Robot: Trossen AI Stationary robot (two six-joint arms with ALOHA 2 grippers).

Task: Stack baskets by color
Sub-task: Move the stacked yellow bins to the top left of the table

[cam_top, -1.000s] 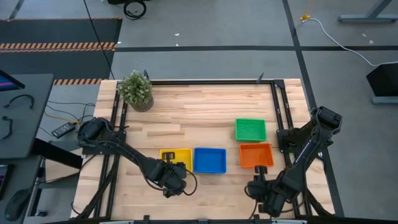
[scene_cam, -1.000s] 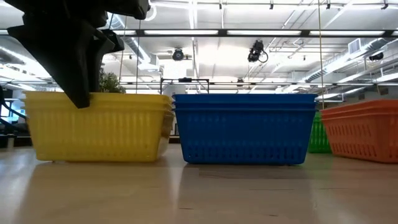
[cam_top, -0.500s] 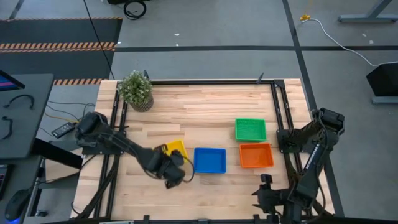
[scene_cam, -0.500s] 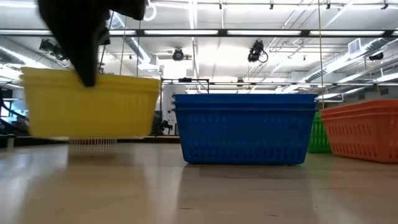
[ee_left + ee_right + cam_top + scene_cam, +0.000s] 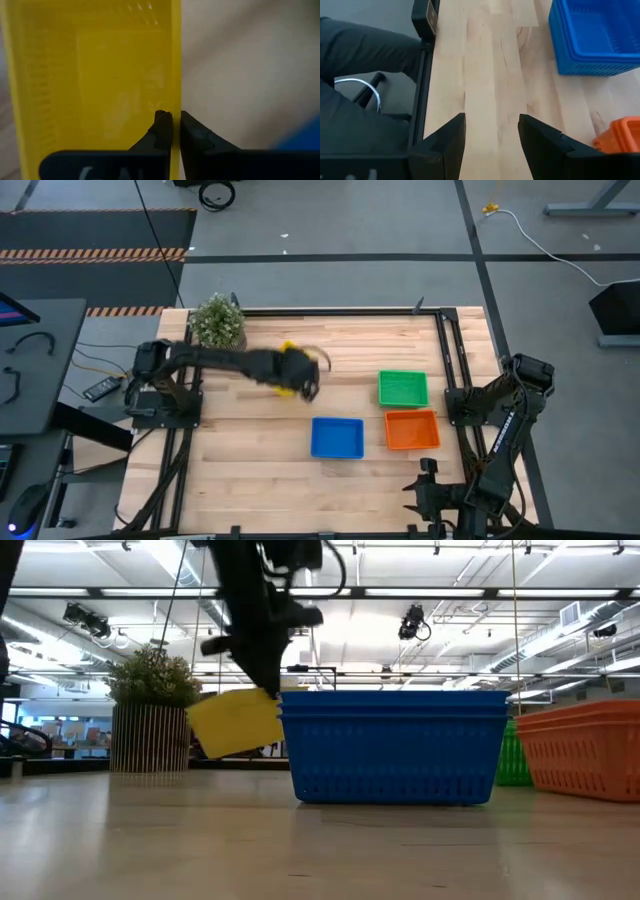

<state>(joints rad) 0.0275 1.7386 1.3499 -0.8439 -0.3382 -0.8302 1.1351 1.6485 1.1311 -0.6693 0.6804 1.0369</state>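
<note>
The left gripper (image 5: 297, 376) has its fingers clamped on the yellow basket's (image 5: 288, 367) wall, carrying it tilted above the bench (image 5: 330, 345), beyond the blue basket stack (image 5: 336, 437). I'd level it before setting down. The right gripper (image 5: 491, 131) waits near that stack, fingers apart.

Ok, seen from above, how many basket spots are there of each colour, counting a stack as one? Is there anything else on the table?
Yellow plastic mesh basket: 1, held off the table by the left gripper
Blue plastic mesh basket: 1
Green plastic mesh basket: 1
Orange plastic mesh basket: 1
Small potted green plant: 1
Total: 5
</note>
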